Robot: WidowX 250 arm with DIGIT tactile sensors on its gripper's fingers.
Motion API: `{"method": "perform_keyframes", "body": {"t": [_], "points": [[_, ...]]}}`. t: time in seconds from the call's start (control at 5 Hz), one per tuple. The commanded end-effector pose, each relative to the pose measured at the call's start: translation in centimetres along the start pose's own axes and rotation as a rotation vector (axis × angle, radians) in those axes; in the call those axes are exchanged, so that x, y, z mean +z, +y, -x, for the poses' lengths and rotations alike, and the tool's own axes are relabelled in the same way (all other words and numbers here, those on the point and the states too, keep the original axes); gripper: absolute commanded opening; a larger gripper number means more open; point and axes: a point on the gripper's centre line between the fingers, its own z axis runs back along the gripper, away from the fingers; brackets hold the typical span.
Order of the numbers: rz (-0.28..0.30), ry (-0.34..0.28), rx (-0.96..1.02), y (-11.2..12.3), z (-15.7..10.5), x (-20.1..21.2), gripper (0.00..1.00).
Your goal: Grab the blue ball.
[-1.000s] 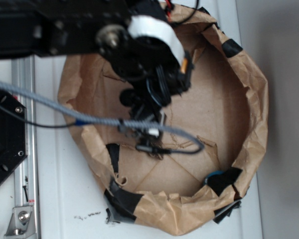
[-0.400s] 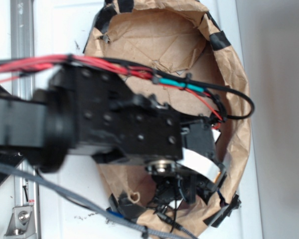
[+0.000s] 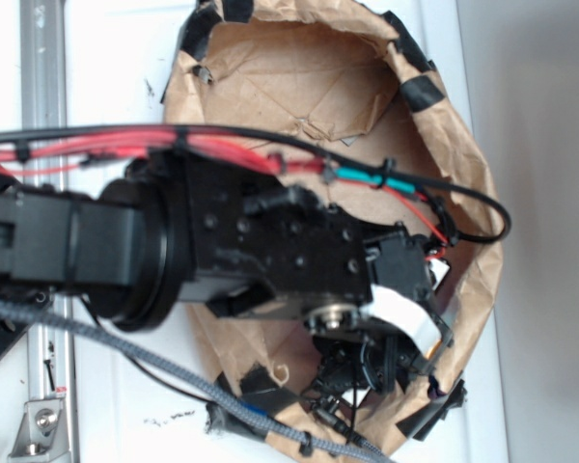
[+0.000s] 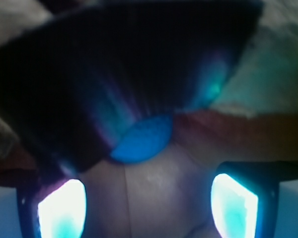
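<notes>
In the wrist view the blue ball (image 4: 141,139) shows as a bright blue oval, half tucked under a black tape patch (image 4: 114,74) on the paper wall. My gripper (image 4: 148,206) is open, its two glowing fingertips (image 4: 62,210) spread wide just short of the ball, with bare brown paper between them. In the exterior view the gripper (image 3: 352,381) hangs low at the near right corner of the brown paper basin (image 3: 270,77); the arm hides the ball there.
The crumpled paper wall with black tape patches (image 3: 425,92) rings the basin. A red cable with a teal sleeve (image 3: 357,177) runs over the arm. A grey braided cable (image 3: 174,371) crosses the lower left. A metal rail (image 3: 41,58) stands left.
The arm swung from the basin's upper middle down to its near right corner, and in the last half second shifted slightly further right and down.
</notes>
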Motion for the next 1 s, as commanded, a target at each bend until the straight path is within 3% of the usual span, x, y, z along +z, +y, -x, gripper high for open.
{"method": "perform_keyframes", "body": {"t": [0.0, 0.2, 0.4, 0.6, 0.8], "points": [[0.008, -0.169, -0.062, -0.9, -3.2, -1.2, 1.0], [-0.007, -0.156, -0.041, -0.9, -3.1, -2.5, 0.66], [-0.007, -0.151, -0.003, -1.3, -2.7, -2.6, 0.0], [-0.035, -0.133, 0.033, -0.9, -1.9, -1.1, 0.0], [-0.136, -0.109, 0.121, 0.7, -0.5, 2.5, 0.0]]}}
